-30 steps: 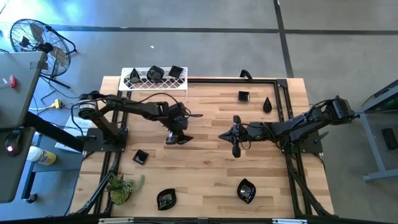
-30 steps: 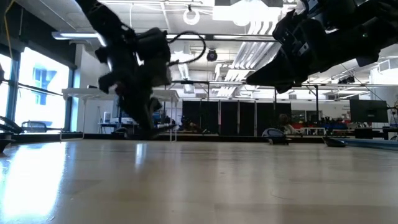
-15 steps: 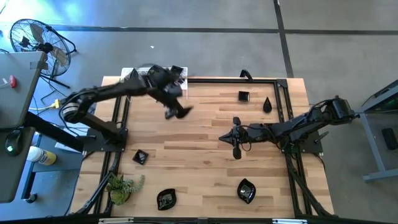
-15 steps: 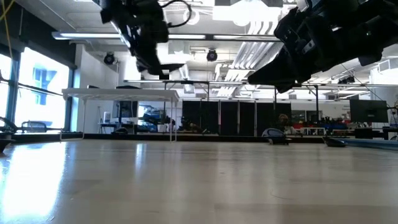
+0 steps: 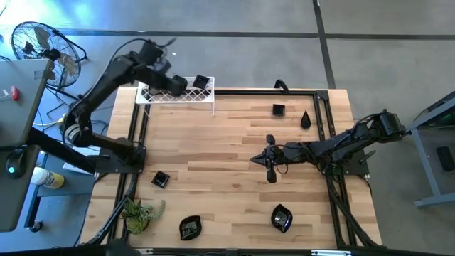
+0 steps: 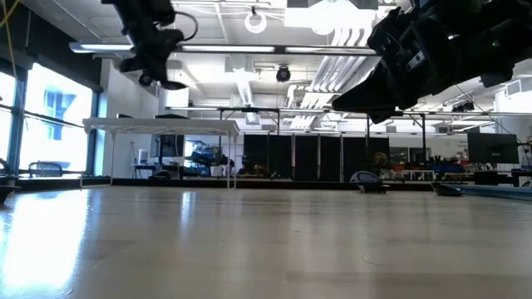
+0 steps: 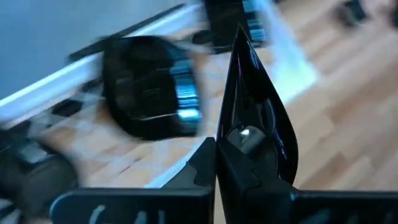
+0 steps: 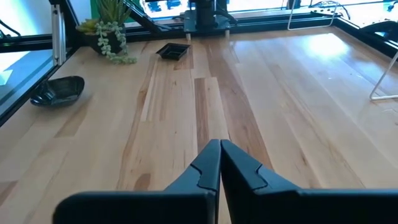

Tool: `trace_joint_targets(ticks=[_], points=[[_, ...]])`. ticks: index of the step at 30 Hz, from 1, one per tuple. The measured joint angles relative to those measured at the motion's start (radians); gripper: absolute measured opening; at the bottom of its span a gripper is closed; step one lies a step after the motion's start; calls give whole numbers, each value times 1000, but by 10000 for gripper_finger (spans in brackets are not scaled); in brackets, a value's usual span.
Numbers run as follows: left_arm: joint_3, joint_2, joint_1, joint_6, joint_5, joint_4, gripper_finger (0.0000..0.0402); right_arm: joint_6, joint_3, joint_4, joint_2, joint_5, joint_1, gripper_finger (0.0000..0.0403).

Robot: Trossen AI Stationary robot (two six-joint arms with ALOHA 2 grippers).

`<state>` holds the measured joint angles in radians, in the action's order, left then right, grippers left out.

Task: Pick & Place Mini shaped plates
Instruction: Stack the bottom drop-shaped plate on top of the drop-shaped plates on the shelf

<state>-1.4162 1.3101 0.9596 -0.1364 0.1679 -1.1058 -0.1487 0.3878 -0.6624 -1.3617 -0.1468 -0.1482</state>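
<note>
My left gripper (image 5: pixel 160 69) hangs high over the white wire rack (image 5: pixel 186 98) at the table's far left corner, shut on a glossy black teardrop plate (image 7: pixel 255 106). In the low view the plate (image 6: pixel 170 83) juts out below the gripper (image 6: pixel 154 71). Three more black plates (image 5: pixel 176 84) (image 5: pixel 201 83) stand in the rack. Loose plates lie on the wood: a square one (image 5: pixel 278 109), a teardrop (image 5: pixel 306 119), a square (image 5: pixel 161 179) and two leaf-shaped ones (image 5: pixel 190 227) (image 5: pixel 281 217). My right gripper (image 5: pixel 254 156) waits shut above mid-table. My left gripper pinches the teardrop plate's broad end (image 7: pixel 245 140) between its two fingers. The plate stands on edge in the hold, its pointed tip (image 7: pixel 239 34) aimed away from the gripper. The fingers slant down from above the rack, and the plate is clear of rack and table.
A small green plant (image 5: pixel 138 213) stands at the near left corner. A black metal frame (image 5: pixel 323 114) runs along the table's edges. A fan (image 5: pixel 43 46) and a side table stand off the table's left. Bare wood lies between the two arms.
My left gripper has risen from mid-table and swung toward the far left corner, rolling as it went, and now hangs above the rack. The teardrop plate has gone with it, lifted clear of the wood.
</note>
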Motion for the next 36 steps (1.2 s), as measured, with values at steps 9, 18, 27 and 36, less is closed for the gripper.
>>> trace_joint_targets(ticks=[9, 18, 27, 36], points=[[27, 4, 228, -35, -66, -21, 0, 0, 0, 18, 0, 7, 0, 3], [22, 45, 210, -85, -180, -28, 0, 32, 0, 22, 0, 7, -28, 8], [-82, 145, 178, -150, -348, -155, 0, 70, 0, 22, 0, 7, -70, 2], [-103, 213, 132, -220, -457, -191, 0, 82, 0, 22, 0, 7, -92, 5]])
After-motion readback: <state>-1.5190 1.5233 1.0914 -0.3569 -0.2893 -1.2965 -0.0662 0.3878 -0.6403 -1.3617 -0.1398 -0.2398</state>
